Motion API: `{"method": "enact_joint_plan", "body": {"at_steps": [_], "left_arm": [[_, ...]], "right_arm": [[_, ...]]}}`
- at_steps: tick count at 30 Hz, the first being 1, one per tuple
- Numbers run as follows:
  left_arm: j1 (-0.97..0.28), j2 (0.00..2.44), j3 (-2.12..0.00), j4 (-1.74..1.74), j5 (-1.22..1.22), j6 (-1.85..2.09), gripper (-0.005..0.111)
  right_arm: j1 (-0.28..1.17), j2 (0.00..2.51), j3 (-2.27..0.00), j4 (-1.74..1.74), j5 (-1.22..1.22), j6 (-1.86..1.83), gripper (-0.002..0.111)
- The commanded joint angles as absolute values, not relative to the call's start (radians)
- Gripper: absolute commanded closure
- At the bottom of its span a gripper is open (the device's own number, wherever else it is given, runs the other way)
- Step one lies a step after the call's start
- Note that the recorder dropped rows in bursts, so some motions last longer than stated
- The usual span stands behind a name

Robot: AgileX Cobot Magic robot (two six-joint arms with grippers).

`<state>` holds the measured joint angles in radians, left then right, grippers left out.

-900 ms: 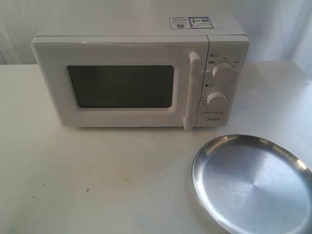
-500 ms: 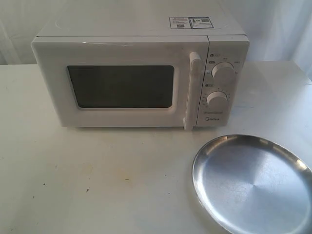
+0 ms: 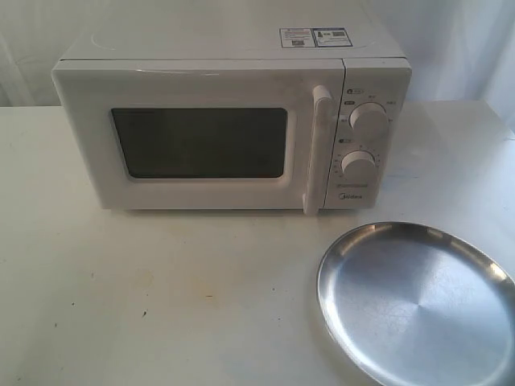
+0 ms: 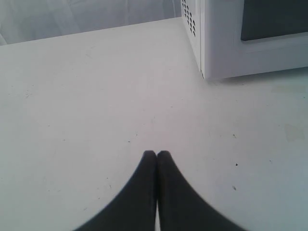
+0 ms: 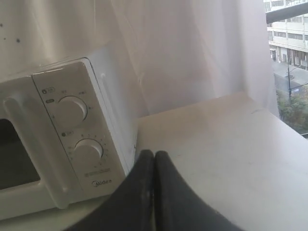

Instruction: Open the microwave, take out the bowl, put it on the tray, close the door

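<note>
The white microwave (image 3: 233, 121) stands at the back of the table, its door (image 3: 197, 141) closed, dark window and vertical bar handle (image 3: 316, 149) facing me. The steel tray (image 3: 418, 301) lies empty at the front right. The bowl is hidden. Neither gripper shows in the exterior view. My left gripper (image 4: 157, 153) is shut on nothing above bare table, off the microwave's (image 4: 250, 33) left corner. My right gripper (image 5: 154, 153) is shut and empty, to the right of the microwave's knob panel (image 5: 79, 134).
White table (image 3: 161, 297) stretches in front of the microwave. A white curtain (image 5: 183, 48) hangs behind the table, and a window (image 5: 288, 57) opens past its right edge. Vent holes (image 4: 189, 19) mark the microwave's left side.
</note>
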<state>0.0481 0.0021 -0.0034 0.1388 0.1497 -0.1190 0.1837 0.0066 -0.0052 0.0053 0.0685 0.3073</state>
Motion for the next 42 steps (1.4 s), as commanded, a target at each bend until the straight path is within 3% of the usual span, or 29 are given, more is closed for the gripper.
{"method": "enact_joint_plan", "body": {"at_steps": [1,5,18,24,28,34,42], "left_arm": [[0.047,0.0,0.0,0.135,0.149,-0.125,0.107],[0.047,0.0,0.0,0.135,0.149,-0.125,0.107],[0.047,0.0,0.0,0.135,0.149,-0.125,0.107],[0.047,0.0,0.0,0.135,0.149,-0.125,0.107],[0.047,0.0,0.0,0.135,0.149,-0.125,0.107],[0.047,0.0,0.0,0.135,0.149,-0.125,0.107],[0.047,0.0,0.0,0.135,0.149,-0.125,0.107]], "right_arm": [[0.179,0.0,0.0,0.009,0.066,0.377,0.108],[0.179,0.0,0.0,0.009,0.056,0.601,0.108],[0.24,0.0,0.0,-0.025,-0.262,0.655,0.108],[0.299,0.015,0.0,-0.541,-0.704,1.056,0.108],[0.299,0.114,-0.114,-0.944,-1.019,1.279,0.108],[0.299,0.475,-0.31,-1.096,-0.616,1.167,0.108],[0.299,1.173,-0.341,-0.858,-0.875,0.801,0.108]]}}
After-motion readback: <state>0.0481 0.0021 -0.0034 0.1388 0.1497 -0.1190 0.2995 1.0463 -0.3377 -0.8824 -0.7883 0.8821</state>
